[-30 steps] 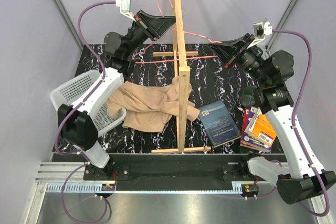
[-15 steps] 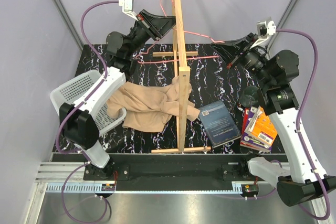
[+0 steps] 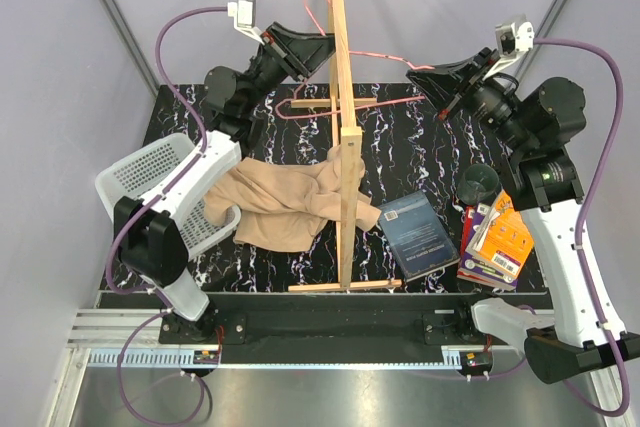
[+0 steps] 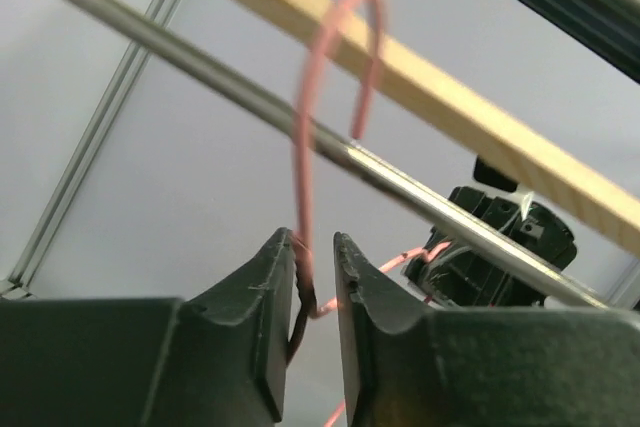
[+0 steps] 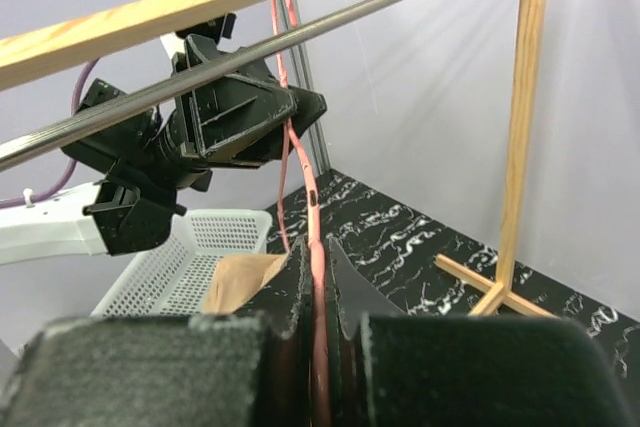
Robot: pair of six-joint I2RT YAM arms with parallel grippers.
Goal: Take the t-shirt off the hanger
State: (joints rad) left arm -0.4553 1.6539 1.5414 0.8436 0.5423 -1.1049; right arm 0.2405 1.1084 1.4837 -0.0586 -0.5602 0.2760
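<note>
The tan t-shirt (image 3: 285, 202) lies crumpled on the black table, off the hanger, and partly against the white basket; it also shows in the right wrist view (image 5: 235, 282). The pink wire hanger (image 3: 340, 102) is held up in the air beside the wooden stand. My left gripper (image 3: 322, 45) (image 4: 313, 242) straddles the hanger's neck (image 4: 303, 147) with its jaws slightly apart; the wire rests against one finger. The hook arches across the metal rail (image 4: 230, 87). My right gripper (image 3: 418, 73) (image 5: 316, 252) is shut on the hanger's shoulder wire (image 5: 300, 167).
The tall wooden stand (image 3: 342, 97) rises through the middle, with its base foot at the front. A white basket (image 3: 145, 172) sits at the left. A blue book (image 3: 418, 235), a dark cup (image 3: 478, 184) and a stack of books (image 3: 495, 242) lie to the right.
My left jaws have parted a little around the hanger's neck. The right arm has lifted its end of the hanger up and back. The t-shirt has not moved.
</note>
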